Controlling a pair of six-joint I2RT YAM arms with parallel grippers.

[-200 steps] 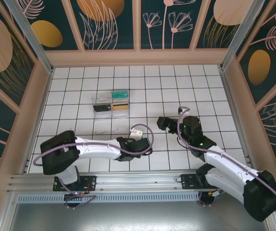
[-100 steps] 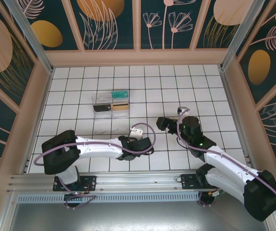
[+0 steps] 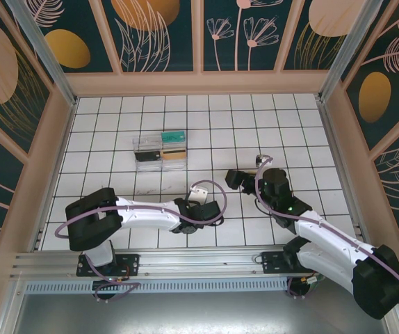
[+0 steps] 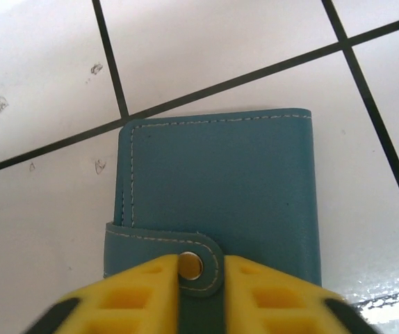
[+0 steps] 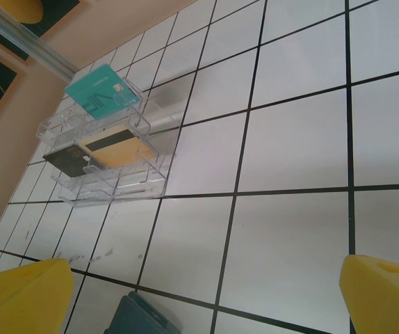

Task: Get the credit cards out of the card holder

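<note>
Table [image 4: 46, 56] bears card holder [image 4: 220, 181], tab [image 4: 198, 252] between left fingers [image 4: 137, 292].

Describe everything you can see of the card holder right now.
The card holder is a slate-blue wallet of soft, leather-like material with pale stitching along its edges. It is closed: a rounded tab with a brass-coloured snap wraps over its near edge. It lies flat on the white tiled table. The left end effector has its yellow fingers flanking the tab; whether they pinch it is unclear.
</note>
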